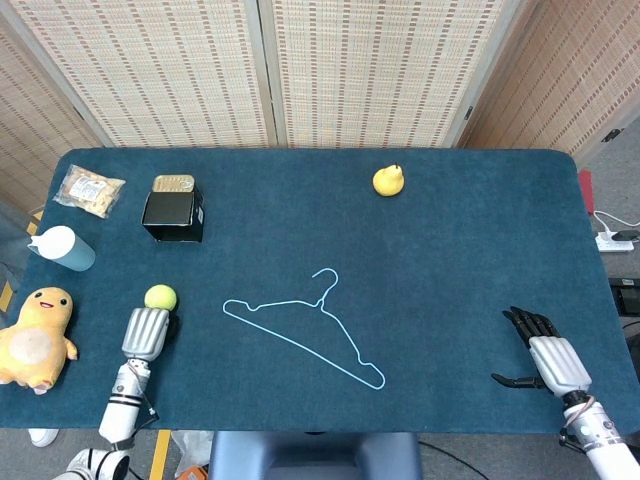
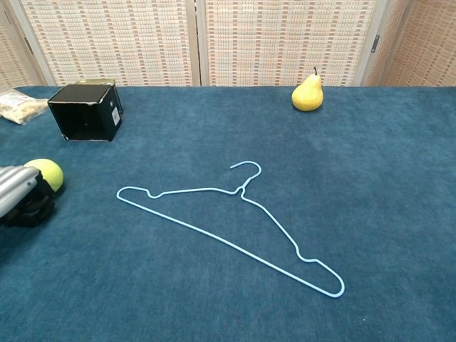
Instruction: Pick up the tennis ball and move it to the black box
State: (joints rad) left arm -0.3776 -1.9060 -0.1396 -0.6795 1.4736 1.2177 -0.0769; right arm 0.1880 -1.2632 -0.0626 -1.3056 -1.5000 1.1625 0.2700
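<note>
Each hand (image 1: 147, 331) has a silver back and black fingers (image 1: 527, 322).

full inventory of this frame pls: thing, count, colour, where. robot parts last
tennis ball: 1, yellow-green, left side of table, at the left hand's fingers
black box: 1, black, far left
tin can: 1, gold lid, right behind the box
snack bag: 1, clear with tan contents, far-left corner
cup: 1, white and blue, standing at left edge
plush toy: 1, yellow, near-left edge
hanger: 1, light blue wire, table centre
pear: 1, yellow, far, right of centre
table: 1, dark blue cloth
left hand: 1, silver and black, against the ball; grip unclear
right hand: 1, silver and black, near-right, holding nothing
</note>
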